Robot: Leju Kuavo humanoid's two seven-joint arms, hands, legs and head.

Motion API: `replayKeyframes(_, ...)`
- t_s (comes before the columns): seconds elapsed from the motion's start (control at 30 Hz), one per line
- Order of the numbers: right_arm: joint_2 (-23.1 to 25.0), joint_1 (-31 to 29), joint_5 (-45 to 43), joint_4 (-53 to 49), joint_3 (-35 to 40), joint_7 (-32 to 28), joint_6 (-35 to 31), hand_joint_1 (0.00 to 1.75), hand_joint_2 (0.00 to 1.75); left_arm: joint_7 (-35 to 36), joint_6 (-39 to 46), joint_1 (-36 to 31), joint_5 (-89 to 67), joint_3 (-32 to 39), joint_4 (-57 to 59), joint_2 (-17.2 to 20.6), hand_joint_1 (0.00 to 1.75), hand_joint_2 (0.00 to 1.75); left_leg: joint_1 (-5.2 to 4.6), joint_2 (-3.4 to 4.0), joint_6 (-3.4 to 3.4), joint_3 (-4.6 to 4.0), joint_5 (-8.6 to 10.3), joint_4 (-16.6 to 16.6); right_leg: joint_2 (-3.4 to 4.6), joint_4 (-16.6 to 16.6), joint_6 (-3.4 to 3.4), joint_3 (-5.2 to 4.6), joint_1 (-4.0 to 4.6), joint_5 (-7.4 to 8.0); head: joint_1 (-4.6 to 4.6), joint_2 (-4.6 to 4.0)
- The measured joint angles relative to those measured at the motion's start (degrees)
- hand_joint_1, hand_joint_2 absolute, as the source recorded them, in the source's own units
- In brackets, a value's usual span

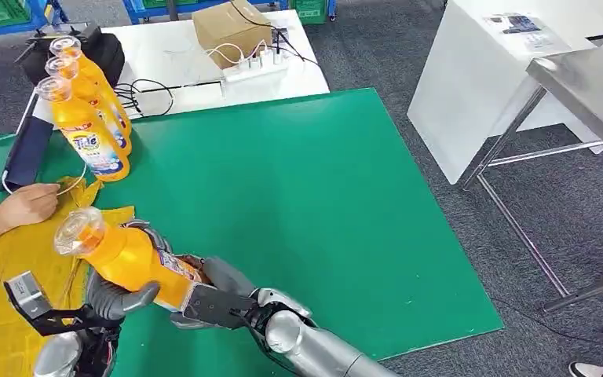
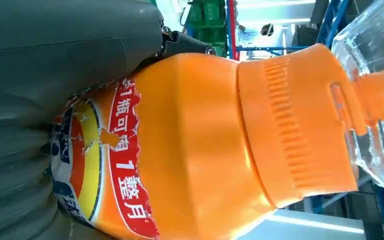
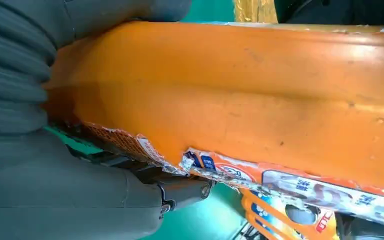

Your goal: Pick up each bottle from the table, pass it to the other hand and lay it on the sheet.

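Item: orange detergent bottle (image 1: 129, 259), clear cap, torn label, tilted, held between both hands mid-handover. Right hand (image 1: 212, 294) grips base end; left hand (image 1: 114, 294) clasps body nearer cap. Advice: firm up left grasp before right lets go. Yellow sheet (image 1: 0, 314) just beside left hand. 3 bottles (image 1: 86, 118) well ahead; person's hand (image 1: 27, 204) near sheet edge.

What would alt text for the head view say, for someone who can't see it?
Both robot hands, left hand and right hand, grip a tilted orange bottle over the green table, beside a yellow sheet. Three more bottles stand at the far left, near a person's hand.
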Motion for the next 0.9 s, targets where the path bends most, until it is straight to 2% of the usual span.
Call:
replayKeyframes(0.07, -0.18, 0.01, -0.02, -0.42, 0.0, 0.0, -0.09, 1.75, 1.75, -0.24, 0.0, 0.0, -0.42, 0.0, 0.0, 0.0, 1.75, 1.75, 0.0, 0.0, 0.0, 0.0, 0.0, 0.0, 0.0, 0.0, 0.0, 0.0, 0.0, 0.0, 0.0, 0.0)
replayKeyframes(0.1, -0.43, 0.01, -0.07, -0.85, -0.04, 0.0, -0.17, 0.02, 1.75, -0.63, 0.28, 0.01, -1.21, 0.0, -0.02, 0.0, 1.75, 1.75, 0.0, 0.01, 0.0, 0.0, 0.0, 0.0, 0.0, 0.01, 0.0, 0.0, 0.0, 0.0, -0.02, 0.0)
replayKeyframes(0.27, -1.68, 0.42, 0.15, -3.18, -1.0, 0.96, -0.85, 0.0, 1.75, -3.33, 6.83, 0.06, -10.52, -0.07, -0.09, 0.15, 1.75, 1.75, 0.0, -0.06, 0.0, -0.03, 0.0, 0.0, -0.04, 0.01, 0.0, 0.04, -0.01, 0.0, 0.0, 0.0)
replayKeyframes(0.43, -5.71, 1.33, 0.35, -12.23, -4.77, 2.12, -2.56, 0.0, 1.75, -4.39, 30.6, 3.35, -37.86, 2.67, -0.09, 3.38, 1.75, 1.75, 0.0, 0.1, 0.0, -0.01, 0.0, 0.0, 0.06, 0.0, 0.0, -0.05, 0.0, 0.01, 0.02, 0.0)
replayKeyframes(0.47, -7.02, 1.58, 0.26, -14.5, -5.75, 2.27, -2.54, 0.0, 0.0, -3.69, 35.56, 4.11, -43.59, 3.99, 0.0, 4.06, 1.75, 1.75, -0.01, 0.01, 0.0, -0.02, 0.0, 0.0, 0.02, 0.0, 0.0, -0.04, 0.0, 0.0, -0.02, 0.0)
replayKeyframes(0.63, -13.77, 2.05, -2.93, -27.03, -11.63, 2.29, -0.72, 0.0, 0.0, -2.99, 49.06, 5.87, -57.32, 11.26, 3.81, 7.72, 1.75, 1.75, 0.0, -0.02, 0.0, -0.06, 0.0, -0.01, -0.03, 0.01, 0.0, -0.03, -0.01, 0.0, 0.0, 0.0)
replayKeyframes(0.77, -16.61, 3.11, -3.78, -34.39, -15.92, 1.97, -0.2, 0.0, 0.0, -2.16, 54.58, 6.99, -65.39, 16.7, 5.95, 8.68, 1.75, 1.75, -0.01, -0.01, 0.0, -0.05, 0.0, -0.01, -0.02, 0.0, 0.0, -0.02, -0.01, 0.0, 0.0, 0.0)
replayKeyframes(0.9, -17.75, 4.1, -3.76, -37.72, -17.05, 1.92, -0.13, 0.0, 0.0, 0.34, 57.22, 7.92, -71.22, 18.71, 6.95, 9.01, 1.75, 1.75, 0.0, -0.06, 0.0, -0.05, 0.0, -0.01, -0.05, 0.0, 0.0, -0.03, -0.01, -0.01, 0.0, 0.0)
